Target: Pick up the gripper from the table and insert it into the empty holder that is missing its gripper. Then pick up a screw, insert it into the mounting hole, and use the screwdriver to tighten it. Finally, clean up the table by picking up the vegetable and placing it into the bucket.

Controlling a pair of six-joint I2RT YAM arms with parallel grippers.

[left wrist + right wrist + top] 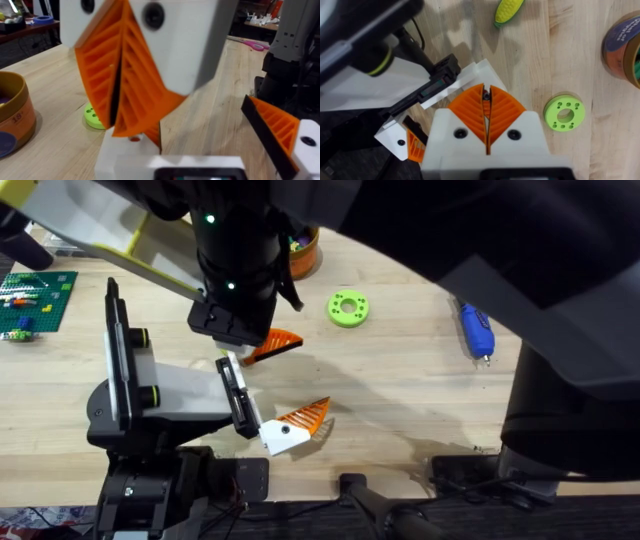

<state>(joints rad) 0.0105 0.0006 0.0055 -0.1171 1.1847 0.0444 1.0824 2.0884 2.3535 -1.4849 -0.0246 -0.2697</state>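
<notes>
Gripper (295, 425): orange ribbed, white base against the black clamp plate at the end of the holder (130, 395), held above the desk (400, 400). Left gripper (285, 340): fingers wide open; right gripper (486, 92): fingers closed on a small dark piece (485, 96) over the holder. Screwdriver (476, 330): flat at the desk's right, well apart; vegetable (509, 11): on the desk beyond the holder, outside the bucket (622, 42).
</notes>
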